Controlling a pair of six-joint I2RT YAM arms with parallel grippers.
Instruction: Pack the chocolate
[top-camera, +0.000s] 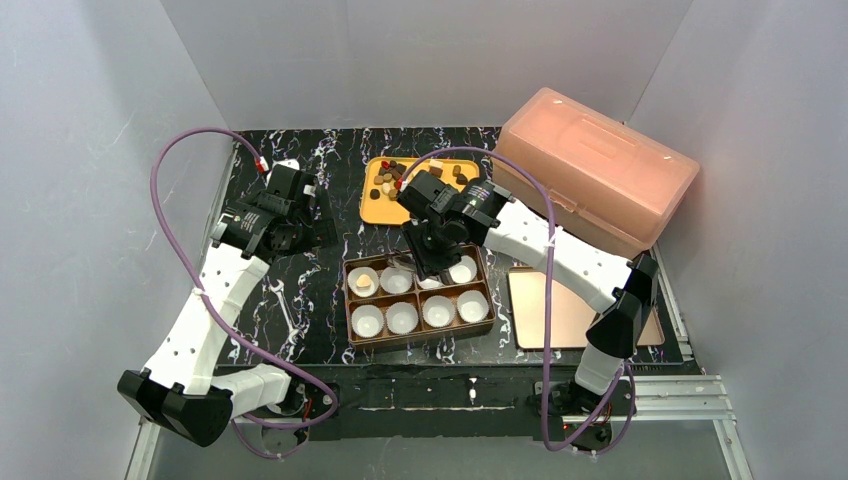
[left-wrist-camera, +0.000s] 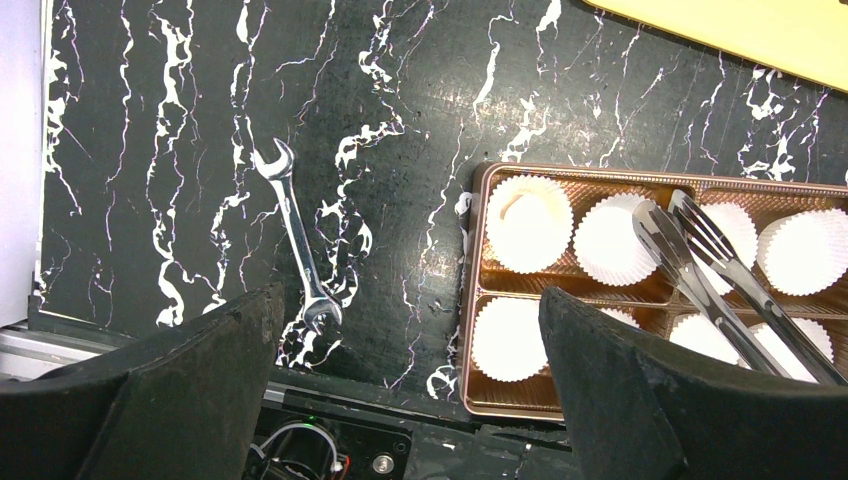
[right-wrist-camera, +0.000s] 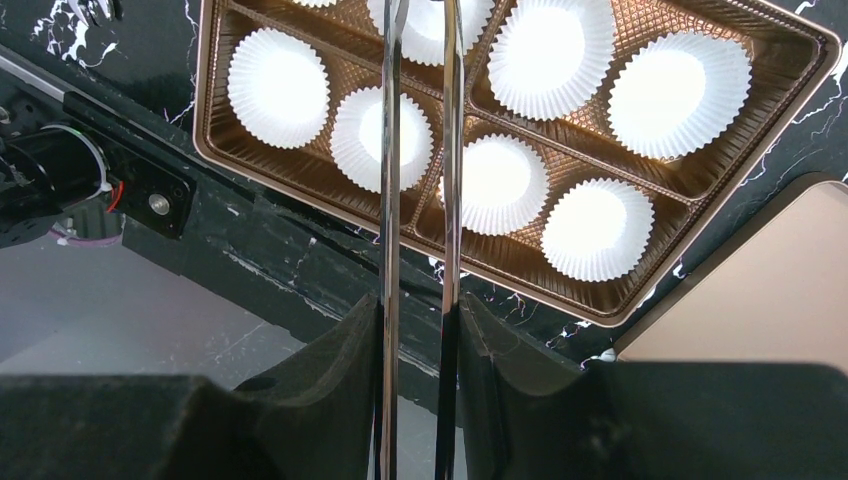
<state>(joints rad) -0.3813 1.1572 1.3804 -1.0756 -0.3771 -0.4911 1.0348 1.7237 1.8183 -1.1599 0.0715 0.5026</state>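
The chocolate (top-camera: 400, 176), small dark, light brown and cream pieces, lies on a yellow plate (top-camera: 378, 210) behind the brown tray (top-camera: 418, 338). The tray holds several white paper cups. One light piece (top-camera: 363, 284) sits in the back left cup. My right gripper (top-camera: 438, 245) is shut on metal tongs (right-wrist-camera: 390, 180) and holds them over the tray's back row. The tong arms stand slightly apart, and in the left wrist view their tips (left-wrist-camera: 690, 235) look empty. My left gripper (left-wrist-camera: 410, 340) is open and empty above the table, left of the tray (left-wrist-camera: 478, 300).
A wrench (left-wrist-camera: 295, 235) lies on the black marbled table left of the tray. A copper lid (top-camera: 560, 305) lies to the right of the tray. A large pink plastic box (top-camera: 595, 170) stands at the back right. Grey walls enclose the table.
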